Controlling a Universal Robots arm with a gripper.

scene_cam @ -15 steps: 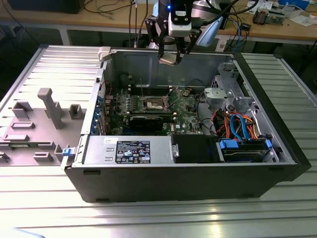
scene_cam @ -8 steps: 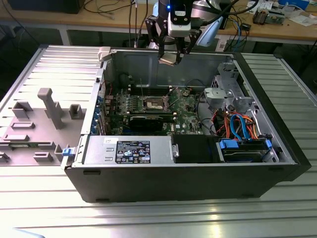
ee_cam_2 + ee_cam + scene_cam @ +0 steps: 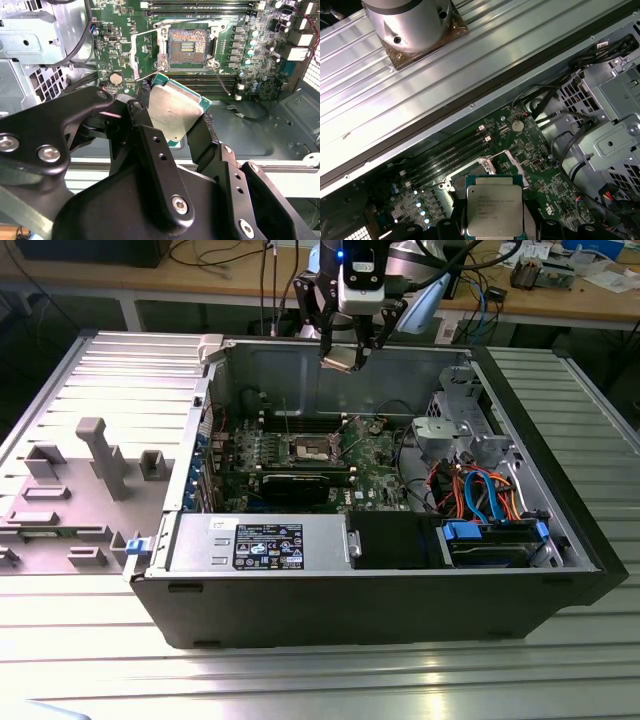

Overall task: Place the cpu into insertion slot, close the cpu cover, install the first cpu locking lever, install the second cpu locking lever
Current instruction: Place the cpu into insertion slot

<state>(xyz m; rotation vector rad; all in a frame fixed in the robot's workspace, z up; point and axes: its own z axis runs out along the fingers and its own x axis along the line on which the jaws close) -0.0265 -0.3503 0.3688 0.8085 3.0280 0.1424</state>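
Open black tower case [image 3: 380, 615] lies on its side on a ribbed aluminium table [image 3: 300, 680]. Inside, along the near wall: silver power supply [image 3: 260, 545] with label. Just beside it, toward the exterior view's right, a black drive bay [image 3: 490, 540] with blue trim. Orange and blue cables [image 3: 478, 490] run behind the bay. Coin cell battery [image 3: 116, 78] sits on the green motherboard [image 3: 115, 30] in the second wrist view. Grey plastic fixture [image 3: 90, 480] lies at the exterior view's left of the case.

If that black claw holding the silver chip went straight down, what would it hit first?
Probably the green circuit board, at or near its square metal-rimmed insertion slot; the silver-grey square cpu in the gripper would touch first. Depth is unclear.
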